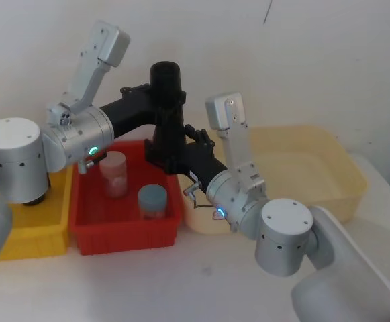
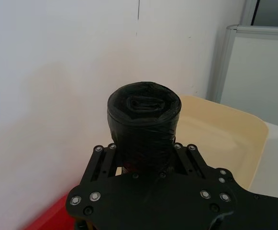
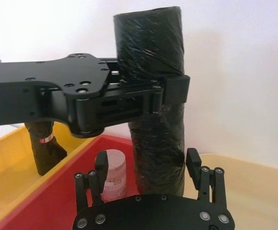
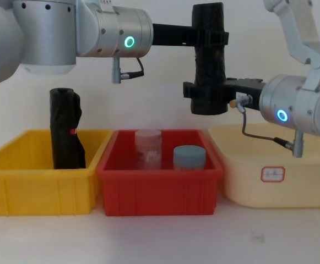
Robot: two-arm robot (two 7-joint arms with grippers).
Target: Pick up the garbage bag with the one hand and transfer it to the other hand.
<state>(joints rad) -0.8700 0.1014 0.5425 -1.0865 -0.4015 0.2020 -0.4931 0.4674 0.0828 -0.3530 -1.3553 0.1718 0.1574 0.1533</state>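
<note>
- My left tool (image 3: 148, 93) clamps the bag (image 3: 150, 43) upright in mid-air (handover step).
- My right tool (image 3: 146, 165) straddles its lower end, unclenched; next it should close, then the left lets go.

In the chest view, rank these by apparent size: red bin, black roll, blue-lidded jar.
1. Red bin, largest.
2. Black roll, held by the left gripper with the open right gripper at its base.
3. Blue-lidded jar, smallest, partly hidden.
</note>
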